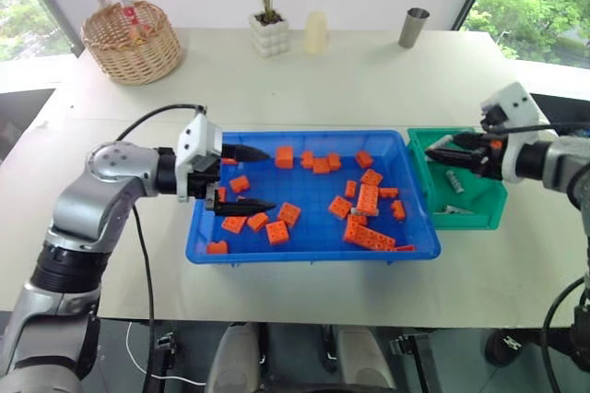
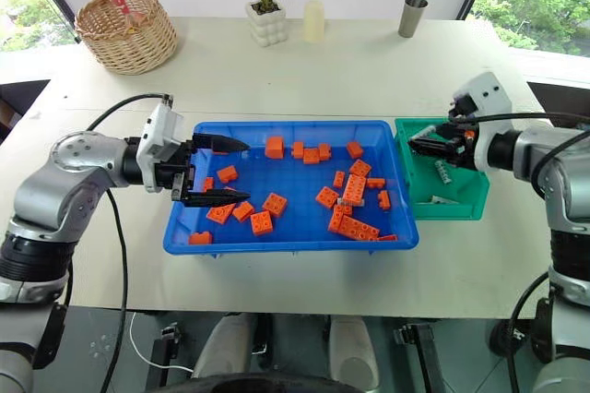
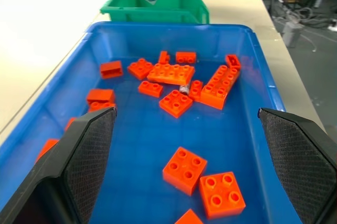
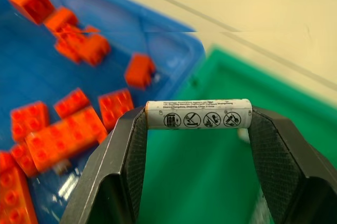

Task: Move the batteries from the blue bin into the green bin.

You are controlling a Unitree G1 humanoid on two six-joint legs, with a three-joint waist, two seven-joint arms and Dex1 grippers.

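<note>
A battery (image 4: 198, 114), a slim white-grey cylinder with small printed symbols, was held end to end between the two black fingers of the right gripper (image 4: 198, 129), whose pads (image 4: 138, 150) had a fine mesh texture. The gripper was closed about half way on it and hung over the far-left corner of the green bin (image 1: 491, 213), a small rectangular plastic box with smooth walls. Two more batteries (image 1: 454, 180) lay on the floor of that bin, one near its middle and one closer to the front wall.

The blue bin (image 1: 304, 253), a wide shallow plastic tray with a rolled rim, stood just beside the green bin on its left, their sides touching or almost. In it were many orange bricks (image 1: 368, 199) with round studs, some single and some long. One small silvery cylinder (image 3: 184, 88) lay among the bricks, touching a long flat one.

The left gripper (image 1: 241, 178) was over the left end of the blue bin, its fingers wide apart and holding nothing.

Both bins stood on a pale matte table (image 1: 369, 79).
</note>
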